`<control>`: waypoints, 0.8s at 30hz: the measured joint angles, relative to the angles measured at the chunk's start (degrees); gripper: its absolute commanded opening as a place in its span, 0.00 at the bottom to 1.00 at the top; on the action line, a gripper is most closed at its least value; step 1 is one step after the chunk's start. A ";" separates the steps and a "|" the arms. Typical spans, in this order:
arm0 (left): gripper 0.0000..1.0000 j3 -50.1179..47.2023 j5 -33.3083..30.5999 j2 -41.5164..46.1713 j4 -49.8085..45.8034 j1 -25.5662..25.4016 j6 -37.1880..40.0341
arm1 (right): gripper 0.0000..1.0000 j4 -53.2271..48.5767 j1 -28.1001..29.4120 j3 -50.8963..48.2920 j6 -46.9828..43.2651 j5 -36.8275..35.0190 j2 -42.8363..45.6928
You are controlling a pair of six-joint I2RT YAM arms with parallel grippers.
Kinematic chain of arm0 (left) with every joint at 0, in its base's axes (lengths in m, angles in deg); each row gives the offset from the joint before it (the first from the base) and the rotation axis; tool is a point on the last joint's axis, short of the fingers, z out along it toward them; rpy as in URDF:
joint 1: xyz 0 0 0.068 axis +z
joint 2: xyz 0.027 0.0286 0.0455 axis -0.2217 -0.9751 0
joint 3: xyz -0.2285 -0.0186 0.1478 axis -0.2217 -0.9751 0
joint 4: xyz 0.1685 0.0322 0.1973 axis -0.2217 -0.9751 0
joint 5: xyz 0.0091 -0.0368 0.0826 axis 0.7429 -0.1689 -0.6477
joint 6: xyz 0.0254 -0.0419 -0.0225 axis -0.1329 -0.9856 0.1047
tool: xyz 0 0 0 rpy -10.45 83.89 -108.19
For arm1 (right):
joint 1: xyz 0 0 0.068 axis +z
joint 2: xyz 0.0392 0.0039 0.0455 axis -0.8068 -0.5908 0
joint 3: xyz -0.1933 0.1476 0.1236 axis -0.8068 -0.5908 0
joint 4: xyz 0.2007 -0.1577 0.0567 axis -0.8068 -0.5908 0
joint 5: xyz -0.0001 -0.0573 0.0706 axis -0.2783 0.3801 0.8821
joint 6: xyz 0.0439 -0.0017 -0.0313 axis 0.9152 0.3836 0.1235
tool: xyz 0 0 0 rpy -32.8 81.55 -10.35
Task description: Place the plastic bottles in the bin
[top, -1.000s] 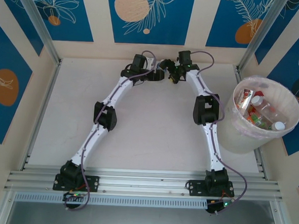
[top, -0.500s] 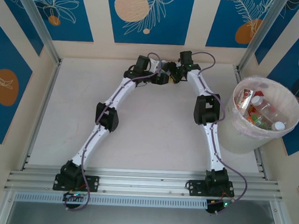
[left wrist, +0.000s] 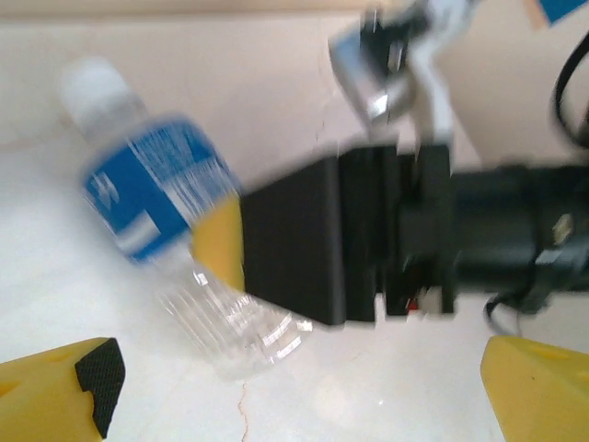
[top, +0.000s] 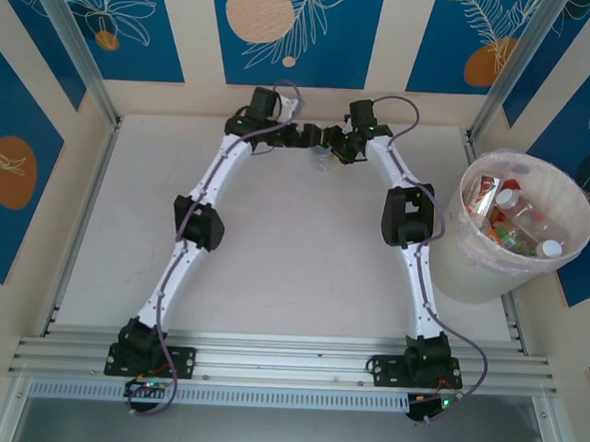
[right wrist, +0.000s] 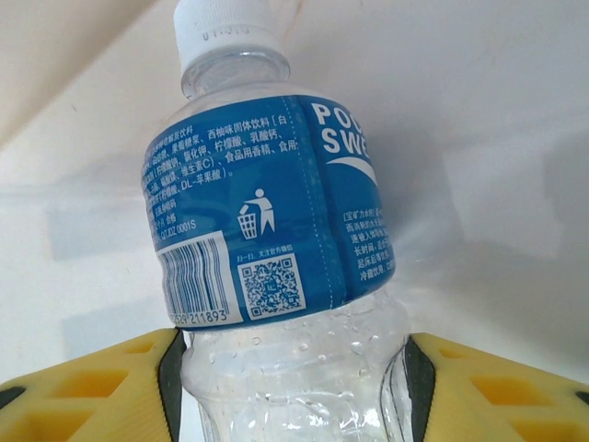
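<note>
Plainly, the blue-label bottle (right wrist: pixel 276 230), clear with a white cap, sits between the fingers of the right claw (right wrist: pixel 290 391). Both black pads (right wrist: pixel 170 387) press against its clear lower body just below the label, so that claw is closed narrow on the bottle. From the left wrist the same bottle shows blurred, its cap toward the upper left of that view, with the right claw's dark body and one yellow finger against its side. Whether it rests on the worktop (top: pixel 293 261) or is raised off it I cannot tell. From above it is a small clear shape at the far middle of the worktop, near the back wall (top: pixel 287 30), where the two arms meet. The left claw (left wrist: pixel 294 391) faces it from just beside, its yellow fingers spread wide to either edge of its own view and touching nothing. The bin (top: pixel 469 272) stands at the right edge of the worktop, well apart from the held bottle, beside the right arm's elbow; its thin bag liner folds over the rim. Inside it lie other bottles (top: pixel 505 222) in a heap, with red, orange and white showing among them. Blue panels with pale leaf drawings and orange discs cover the walls around the worktop.
</note>
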 measured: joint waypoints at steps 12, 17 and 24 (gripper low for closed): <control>1.00 0.55 -5.95 8.26 -13.25 3.52 -1.79 | 0.67 -1.20 5.92 -40.44 -9.33 -4.55 26.69; 1.00 0.52 -8.41 10.64 -19.61 1.79 0.26 | 0.74 -2.58 8.61 -50.05 -11.23 -6.19 33.48; 1.00 -9.03 -8.87 23.47 -19.34 1.03 2.58 | 0.81 -5.84 11.06 -48.50 -13.79 -9.40 31.19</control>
